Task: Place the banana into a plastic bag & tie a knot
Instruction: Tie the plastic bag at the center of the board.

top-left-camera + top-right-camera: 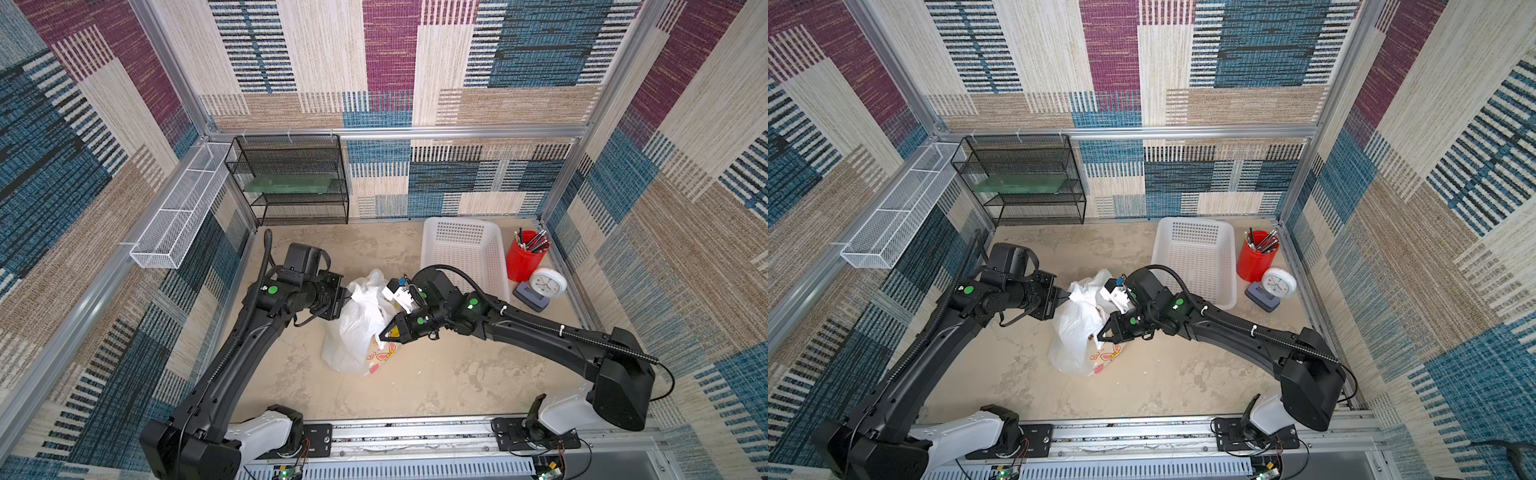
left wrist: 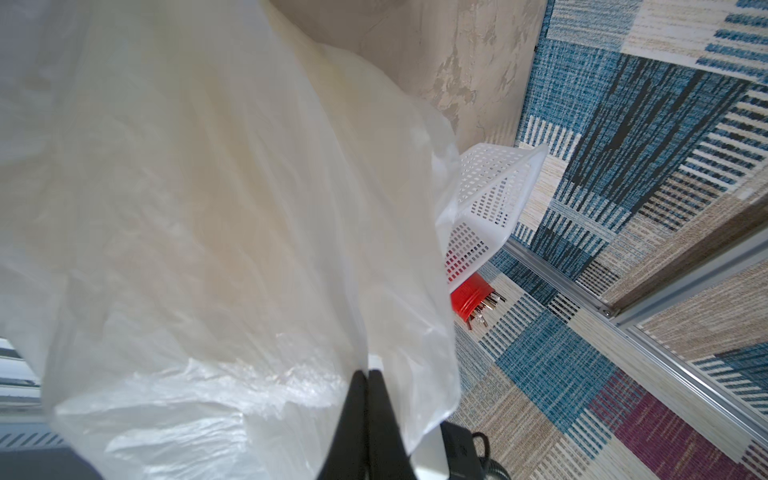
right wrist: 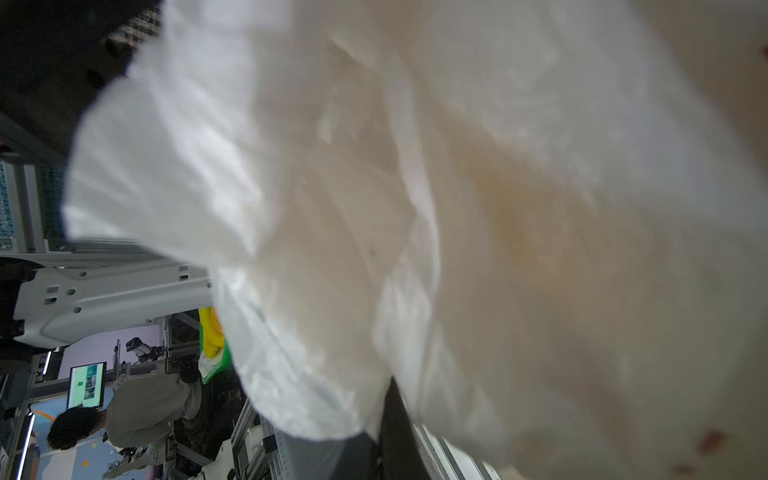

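Observation:
The plastic bag stands crumpled and white in the middle of the table, its yellow-and-pink print low on the right side. My left gripper is shut on the bag's upper left edge. In the left wrist view the black fingertips meet with film pinched between them. My right gripper is shut on the bag's right side. In the right wrist view the film drapes partly over the left of the two dark fingers that show. The banana is hidden and the knot is out of view.
A white perforated basket stands behind the right arm. A red cup of pens and a white clock are beside it. A black mesh shelf is at the back left, and a white wire tray hangs on the left wall.

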Tool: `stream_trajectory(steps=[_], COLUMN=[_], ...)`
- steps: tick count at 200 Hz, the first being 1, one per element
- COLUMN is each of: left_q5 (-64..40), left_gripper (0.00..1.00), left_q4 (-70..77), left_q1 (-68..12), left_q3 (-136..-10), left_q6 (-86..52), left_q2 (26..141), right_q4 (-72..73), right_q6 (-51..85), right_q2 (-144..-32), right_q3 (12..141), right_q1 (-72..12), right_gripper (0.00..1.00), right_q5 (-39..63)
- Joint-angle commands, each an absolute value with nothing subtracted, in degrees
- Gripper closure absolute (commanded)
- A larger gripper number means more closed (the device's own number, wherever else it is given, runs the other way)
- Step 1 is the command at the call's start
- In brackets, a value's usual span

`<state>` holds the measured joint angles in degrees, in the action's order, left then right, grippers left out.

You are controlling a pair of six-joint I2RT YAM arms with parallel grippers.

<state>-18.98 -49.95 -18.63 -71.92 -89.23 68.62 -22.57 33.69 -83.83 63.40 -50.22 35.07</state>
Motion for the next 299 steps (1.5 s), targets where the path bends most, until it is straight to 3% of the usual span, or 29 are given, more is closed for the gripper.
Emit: stream_trajectory(steps=[1, 66, 139, 216, 299], left_q5=[-16.64, -15.62, -7.82, -2.49, -9.13], left_gripper=[1.0, 1.0, 1.0, 1.0, 1.0], left_q4=[-53.71, -58.2, -64.28, -63.02, -62.95], left_q1=[-17.87, -17.31, -16.88, -13.05, -11.68], left_q3=[-75.72, -84.91, -92.15, -99.78, -95.1], left_q6=[-79.88, -71.0, -62.15, -59.46, -59.21], left_q2=[70.58, 76.2, 77.58, 81.84, 83.64], right_q4=[-25.94, -29.91, -35.28, -39.67, -38.82], right_q6=[32.72, 31.81, 29.99, 29.79, 30.54], right_q2=[-82.1, -82.59, -83.12, -83.88, -89.04], right_q3=[62.41, 63.06, 62.98, 64.95, 69.77], right_q1=[-49.84, -49.46, -45.72, -43.18, -48.63], right_gripper=[1.0, 1.0, 1.0, 1.0, 1.0], right_q5=[33.05, 30.3, 27.2, 21.53, 18.37])
